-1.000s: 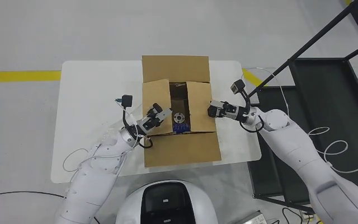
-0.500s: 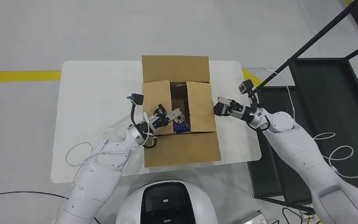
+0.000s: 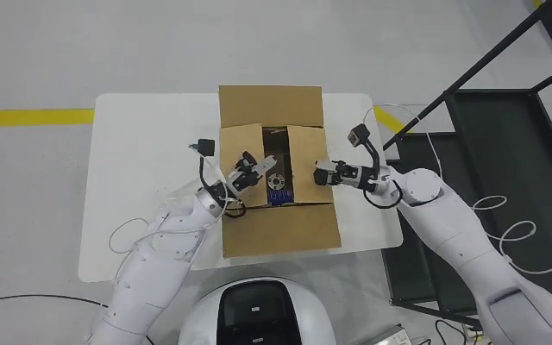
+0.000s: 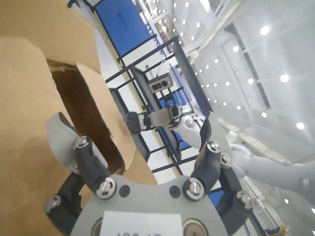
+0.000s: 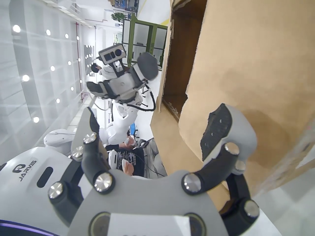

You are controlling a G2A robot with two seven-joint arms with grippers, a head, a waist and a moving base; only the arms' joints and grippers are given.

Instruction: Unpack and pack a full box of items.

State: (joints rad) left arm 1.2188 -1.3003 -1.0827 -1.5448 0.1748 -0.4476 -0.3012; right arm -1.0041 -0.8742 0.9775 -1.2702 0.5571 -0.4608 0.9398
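An opened cardboard box (image 3: pixel 278 231) stands mid-table, its far and near flaps laid flat outward. Its left flap (image 3: pixel 241 148) and right flap (image 3: pixel 309 159) half cover the opening. In the gap between them lie a round silver item (image 3: pixel 275 181) and a blue item (image 3: pixel 278 197). My left gripper (image 3: pixel 255 165) is open over the left flap's inner edge; one of its fingers (image 4: pixel 62 136) lies by that flap (image 4: pixel 24 104). My right gripper (image 3: pixel 321 173) is open at the right flap's outer part, one pad (image 5: pixel 216 126) against the cardboard (image 5: pixel 248 57).
The white table (image 3: pixel 138 172) has free room left of the box. A black metal rack (image 3: pixel 492 138) stands close off the table's right edge, with white cables trailing over it. A yellow floor line (image 3: pixel 43 116) runs to the left.
My left gripper moved from the left flap's middle toward the opening. My right gripper drew back from the box, then came in again onto the right flap.
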